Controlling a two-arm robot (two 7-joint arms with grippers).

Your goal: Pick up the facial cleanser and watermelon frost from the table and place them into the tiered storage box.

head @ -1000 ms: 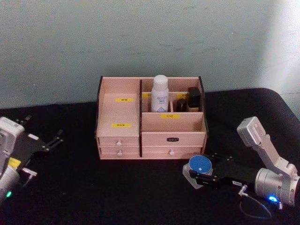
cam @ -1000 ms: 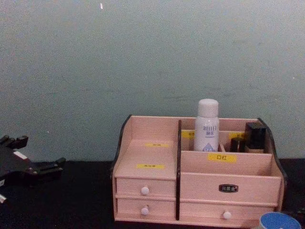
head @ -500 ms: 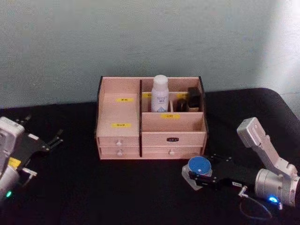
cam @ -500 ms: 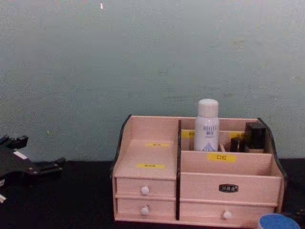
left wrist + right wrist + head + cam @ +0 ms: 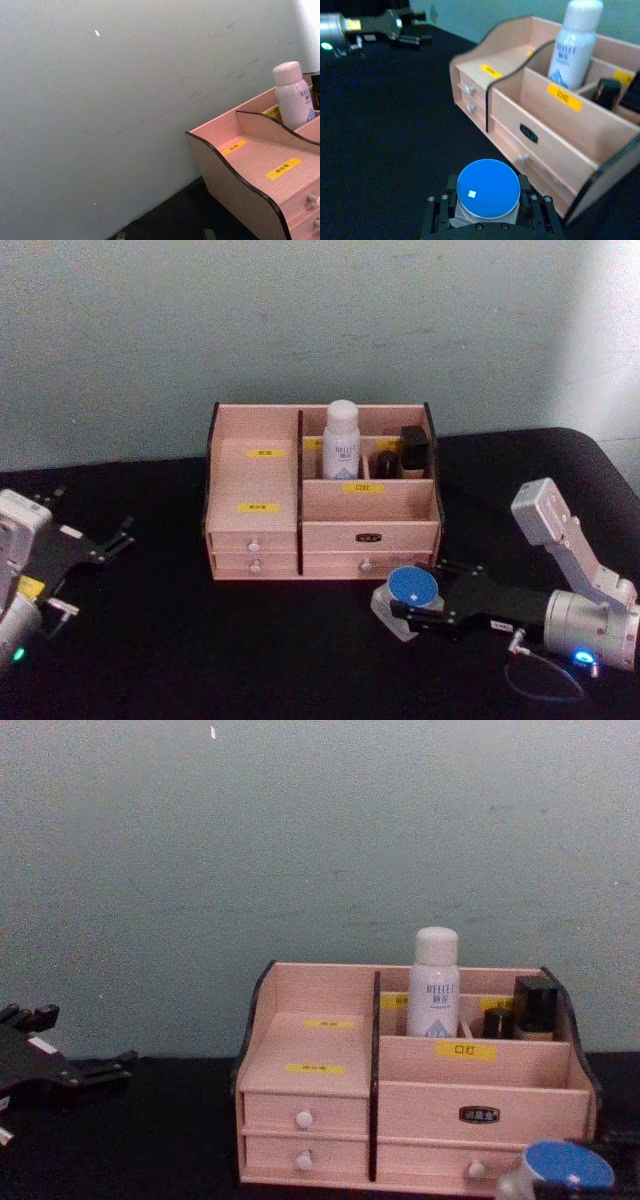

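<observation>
My right gripper (image 5: pixel 404 611) is shut on a pale jar with a round blue lid (image 5: pixel 413 586), just above the black table. The jar (image 5: pixel 488 189) hangs in front of the tiered storage box's (image 5: pixel 258 480) lower right drawer; its lid (image 5: pixel 566 1165) is level with the bottom drawers. I cannot tell whether it is the facial cleanser or the watermelon frost. A white bottle with blue print (image 5: pixel 341 440) stands upright in a back compartment of the box (image 5: pixel 540 120). My left gripper (image 5: pixel 112 539) rests open at the far left, holding nothing.
Dark small bottles (image 5: pixel 412 451) fill the box's back right compartment. The box's front right compartment (image 5: pixel 555 125) and left stepped shelves (image 5: pixel 260 160) hold nothing. A pale wall (image 5: pixel 300 840) rises close behind the box. A cable (image 5: pixel 540 680) loops by my right arm.
My right gripper has carried the blue-lidded jar leftward, closer to the box's front. The left arm has not moved.
</observation>
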